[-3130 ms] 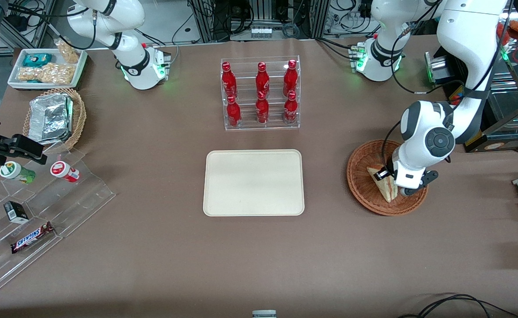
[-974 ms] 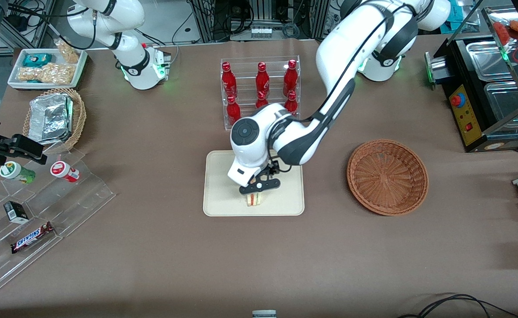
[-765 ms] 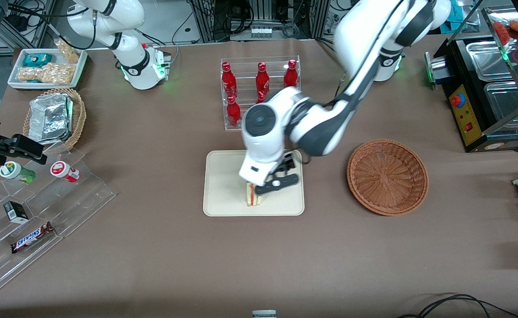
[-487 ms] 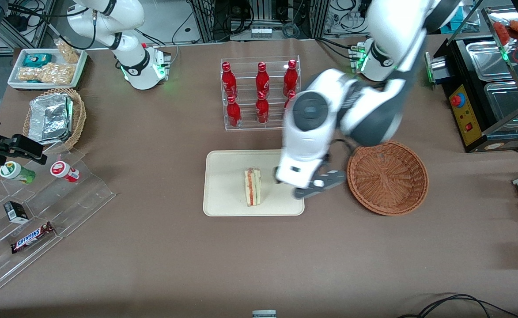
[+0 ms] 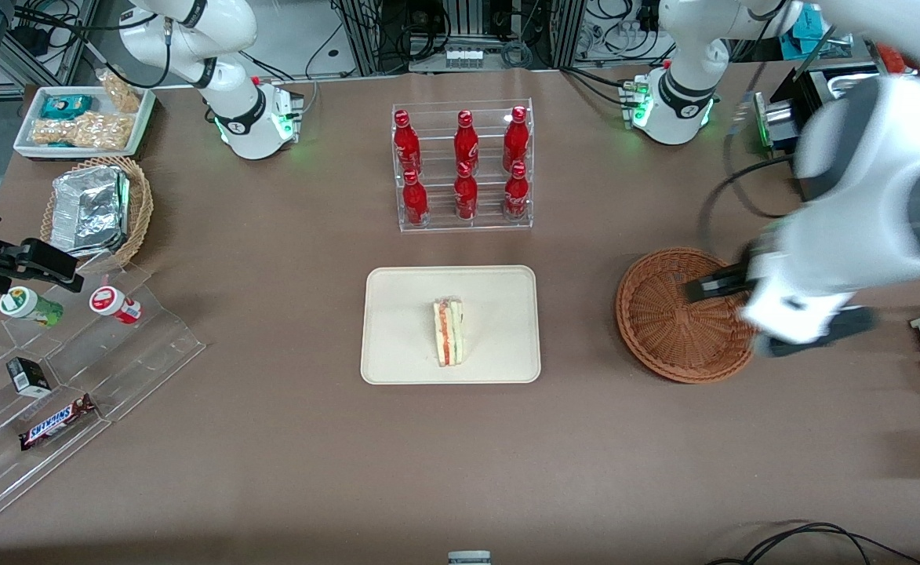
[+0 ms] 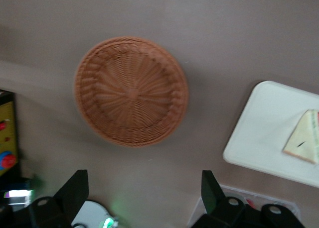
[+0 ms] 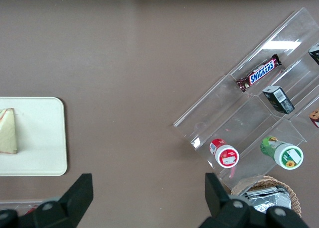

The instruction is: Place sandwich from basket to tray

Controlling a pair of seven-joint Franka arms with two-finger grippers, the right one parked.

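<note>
The small triangular white-bread sandwich (image 5: pixel 449 333) with its red-orange and pale green filling layers is seen lying on the flat cream-beige rectangular tray (image 5: pixel 397 353), near the tray's middle and toward its edge nearer the front camera. Nothing is touching it. In the left wrist view the same sandwich (image 6: pixel 304 144) is shown resting on the tray (image 6: pixel 259 133).

The round reddish-brown woven wicker basket (image 5: pixel 663 329) is set on the brown worktop (image 5: pixel 271 455), beside the tray toward the working arm's end, apart from it. Its woven floor is shown bare in the left wrist view (image 6: pixel 130 91).

The left arm's hand (image 5: pixel 773 314) is held above the worktop over the basket's edge toward the working arm's end, well apart from the sandwich. Its two dark fingers (image 6: pixel 75 190) are spread wide apart, with nothing held between them.

A clear acrylic rack of red bottles (image 5: pixel 463 169) stands farther from the front camera than the tray. A lighter tan wicker basket with a crumpled foil-wrapped packet (image 5: pixel 91 210) is placed toward the parked arm's end.
</note>
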